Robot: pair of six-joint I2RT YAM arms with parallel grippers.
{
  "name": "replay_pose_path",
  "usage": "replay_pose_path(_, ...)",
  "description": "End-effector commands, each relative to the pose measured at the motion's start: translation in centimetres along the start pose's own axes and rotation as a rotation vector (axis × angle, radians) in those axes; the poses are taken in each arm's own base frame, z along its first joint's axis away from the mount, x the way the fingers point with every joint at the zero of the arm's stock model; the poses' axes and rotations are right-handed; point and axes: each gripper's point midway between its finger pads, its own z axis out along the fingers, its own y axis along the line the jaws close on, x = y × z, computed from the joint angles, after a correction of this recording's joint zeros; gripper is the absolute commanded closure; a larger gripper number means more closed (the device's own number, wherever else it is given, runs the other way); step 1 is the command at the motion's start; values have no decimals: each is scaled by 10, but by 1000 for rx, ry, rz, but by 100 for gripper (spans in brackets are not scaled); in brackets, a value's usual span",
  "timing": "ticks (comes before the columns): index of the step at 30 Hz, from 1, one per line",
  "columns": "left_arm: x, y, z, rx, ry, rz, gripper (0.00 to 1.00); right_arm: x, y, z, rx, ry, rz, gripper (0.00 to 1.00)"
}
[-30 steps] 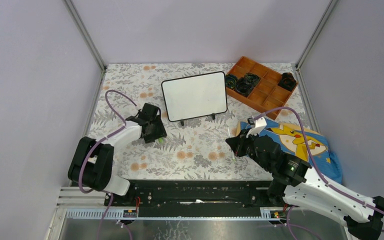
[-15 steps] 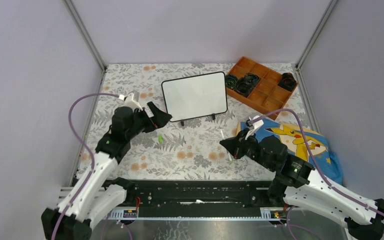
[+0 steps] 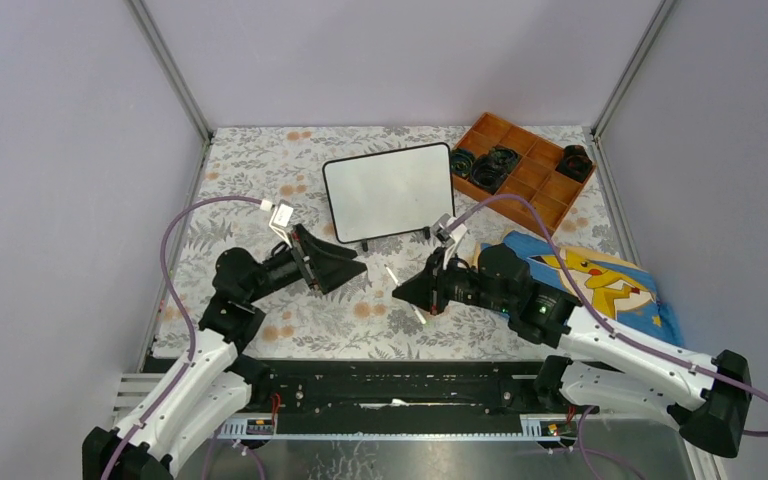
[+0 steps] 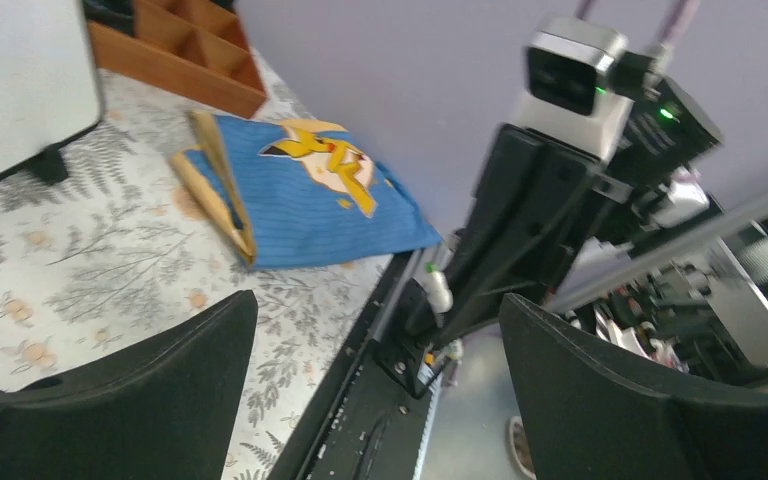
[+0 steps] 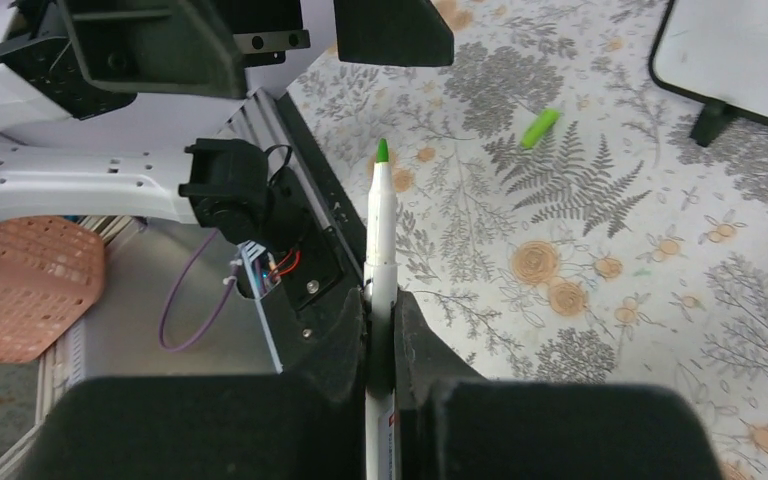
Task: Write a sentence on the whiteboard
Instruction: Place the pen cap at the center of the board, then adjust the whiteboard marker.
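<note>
White-faced whiteboard [image 3: 390, 193] propped on its black feet at the far middle of the floral table cover [image 3: 250, 170].
Nearer, the right gripper [image 5: 380, 300] is clamped on a marker [image 5: 380, 225] whose bare green tip points toward the left arm. The left gripper [image 4: 375, 385] hangs with its fingers spread wide. A green cap [image 5: 540, 128] lies on the cover. A wooden compartment tray [image 3: 543, 190] sits just right of the board, with a blue Pikachu cloth [image 3: 600, 285] nearer.

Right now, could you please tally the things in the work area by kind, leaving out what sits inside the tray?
whiteboard: 1
wooden tray: 1
blue cloth: 1
green marker, held in the right gripper: 1
green cap, loose on the table: 1
Total: 5
</note>
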Motion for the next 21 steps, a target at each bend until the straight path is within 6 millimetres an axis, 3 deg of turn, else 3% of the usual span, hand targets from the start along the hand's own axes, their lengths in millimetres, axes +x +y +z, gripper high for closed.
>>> replay_pose_path(1,-3,-49,-4,216,20,111,4,-39,38,5,-154,-90,-2,100)
replay_pose_path(10,8,-46,3,211,74,109,8,-43,48,16,-207,-72,16,100)
replay_pose_path(21,13,-61,18,285,107,61,22,-43,51,18,-229,-67,13,100)
